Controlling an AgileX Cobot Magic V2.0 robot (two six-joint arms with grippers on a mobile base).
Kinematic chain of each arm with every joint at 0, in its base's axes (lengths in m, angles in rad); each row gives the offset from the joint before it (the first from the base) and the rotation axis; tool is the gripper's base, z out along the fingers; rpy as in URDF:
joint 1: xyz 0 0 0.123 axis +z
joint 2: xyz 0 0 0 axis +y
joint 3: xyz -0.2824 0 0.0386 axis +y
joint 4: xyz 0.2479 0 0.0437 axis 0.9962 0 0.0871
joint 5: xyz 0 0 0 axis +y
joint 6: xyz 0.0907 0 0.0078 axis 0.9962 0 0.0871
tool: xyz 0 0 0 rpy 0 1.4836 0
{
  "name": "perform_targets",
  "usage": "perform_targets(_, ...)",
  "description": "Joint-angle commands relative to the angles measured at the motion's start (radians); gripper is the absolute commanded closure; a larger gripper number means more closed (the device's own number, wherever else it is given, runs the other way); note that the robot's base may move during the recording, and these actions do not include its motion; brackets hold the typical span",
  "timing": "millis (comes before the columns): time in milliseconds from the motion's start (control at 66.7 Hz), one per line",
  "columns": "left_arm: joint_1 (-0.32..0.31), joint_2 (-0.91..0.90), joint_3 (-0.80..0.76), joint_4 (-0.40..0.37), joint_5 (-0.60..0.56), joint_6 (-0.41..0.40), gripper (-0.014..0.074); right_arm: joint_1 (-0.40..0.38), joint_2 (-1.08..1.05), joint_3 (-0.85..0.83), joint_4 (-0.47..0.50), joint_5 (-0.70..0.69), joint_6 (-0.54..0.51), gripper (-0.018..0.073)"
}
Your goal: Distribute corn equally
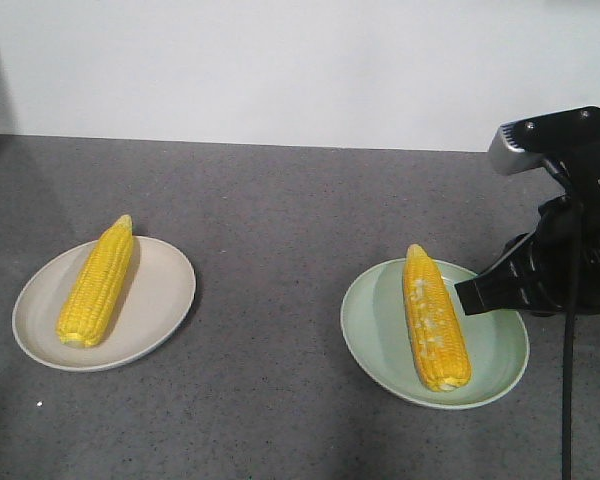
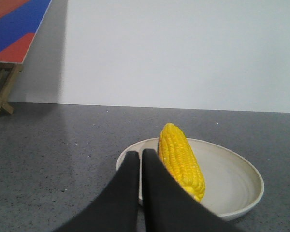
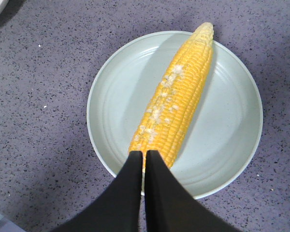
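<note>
Front-facing view: two corn cobs lie on a dark speckled countertop (image 1: pixel 280 220), one per plate, an arrangement that reads as an even split already achieved. Plain yellow cob (image 1: pixel 97 283) rests lengthwise on the beige plate (image 1: pixel 165 300), pointed tip toward the far wall; its kernel rows are uniform and bright. Patchy cob (image 1: pixel 435 318) lies on the pale green plate (image 1: pixel 380 330), tip likewise away from the camera, with a streak of paler, whitish kernels along its upper face, seen most clearly in the right wrist view (image 3: pixel 176 111). Each cob spans nearly the full width of its plate, lying along the middle where the shallow rim keeps it from rolling off. Right gripper (image 3: pixel 144 154) hovers over the blunt end of the patchy cob, jaws pressed together and holding nothing. Left gripper (image 2: pixel 141 154), jaws likewise closed and empty, sits back from the beige plate (image 2: pixel 241 179), out of the front-facing view, pointing level toward the plate.
</note>
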Motion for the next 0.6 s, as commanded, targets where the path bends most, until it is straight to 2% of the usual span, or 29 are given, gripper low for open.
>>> perform_targets(0,-0.001,-0.016,0.012,-0.001,-0.074,-0.009,0.0603,0.0,-0.021,-0.025,-0.003,-0.041,-0.006,0.0569)
perform_targets(375,-0.001,-0.016,0.012,-0.001,-0.074,-0.009,0.0603,0.0,-0.021,-0.025,-0.003,-0.043,-0.006,0.0569)
perform_targets(465,-0.001,-0.016,0.012,-0.001,-0.074,-0.009,0.0603,-0.016,-0.041,-0.025,-0.043,-0.051,-0.054,0.0569)
perform_targets(585,-0.001,-0.016,0.012,-0.001,-0.074,-0.009,0.0603,-0.079,-0.098,-0.011,-0.024,-0.125,-0.135,0.0568)
